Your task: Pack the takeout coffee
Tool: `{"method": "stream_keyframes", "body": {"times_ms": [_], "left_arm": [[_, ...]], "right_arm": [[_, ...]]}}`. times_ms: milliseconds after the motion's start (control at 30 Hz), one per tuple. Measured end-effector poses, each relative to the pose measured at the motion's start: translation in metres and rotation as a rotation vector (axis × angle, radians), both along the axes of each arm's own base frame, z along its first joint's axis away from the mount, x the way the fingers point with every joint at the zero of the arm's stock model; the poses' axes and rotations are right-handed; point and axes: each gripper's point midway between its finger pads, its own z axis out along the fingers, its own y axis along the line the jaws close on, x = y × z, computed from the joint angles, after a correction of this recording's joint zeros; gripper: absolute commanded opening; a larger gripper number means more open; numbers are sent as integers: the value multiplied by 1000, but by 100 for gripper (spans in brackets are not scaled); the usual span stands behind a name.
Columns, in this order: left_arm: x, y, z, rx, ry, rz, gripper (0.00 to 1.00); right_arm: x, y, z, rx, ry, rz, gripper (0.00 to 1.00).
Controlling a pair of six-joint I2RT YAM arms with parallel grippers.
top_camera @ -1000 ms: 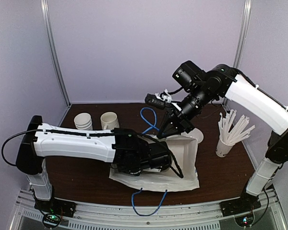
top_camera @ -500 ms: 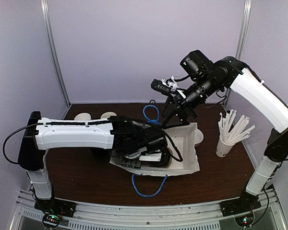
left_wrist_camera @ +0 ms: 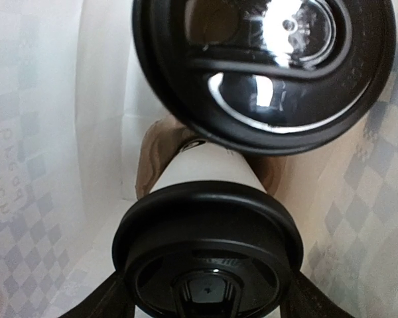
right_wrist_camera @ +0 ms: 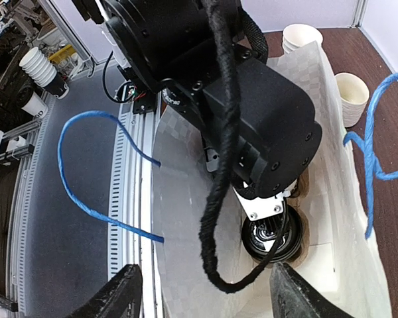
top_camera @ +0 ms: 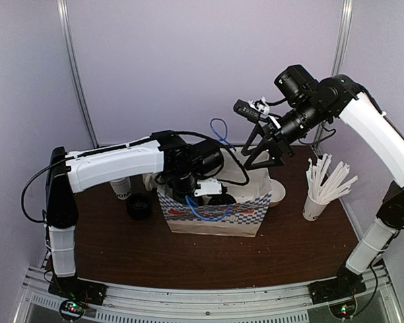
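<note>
Up comes the paper bag point(top_camera: 215, 215), now standing upright on the counter point(top_camera: 121, 249) instead of tipping forward, and the right hand point(top_camera: 264, 161) has lifted clear above its rim, fingers spread wide. The left hand point(left_wrist_camera: 209, 301) reaches deep inside, fingers snug against the takeout coffee point(left_wrist_camera: 205, 262), which sits low in the bag beside another black lid point(left_wrist_camera: 265, 66). Nearly done, I'd say: release the cup and withdraw.
</note>
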Motion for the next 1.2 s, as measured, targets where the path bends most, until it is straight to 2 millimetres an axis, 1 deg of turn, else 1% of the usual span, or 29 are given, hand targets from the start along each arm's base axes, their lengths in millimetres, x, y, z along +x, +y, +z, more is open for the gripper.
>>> {"method": "stream_keyframes", "body": {"times_ms": [133, 233, 367, 633, 933, 1100, 1200], "left_arm": [[3, 0, -4, -4, 29, 20, 58], [1, 2, -2, -16, 60, 29, 58], [1, 5, -7, -19, 102, 45, 58], [15, 7, -15, -65, 196, 101, 58], [21, 9, -17, -102, 226, 118, 57], [25, 10, -17, -132, 255, 127, 54], [27, 5, -17, -138, 273, 130, 54]], "right_arm": [[0, -7, 1, 6, 13, -2, 69], [0, -10, -1, 8, 25, -1, 69], [0, -11, -3, 11, 38, 4, 69], [-5, -11, -10, 13, 81, 22, 69], [-8, -10, -18, 10, 119, 31, 69], [-9, -10, -21, 7, 129, 33, 69], [-8, -9, -21, 9, 127, 33, 69]]}}
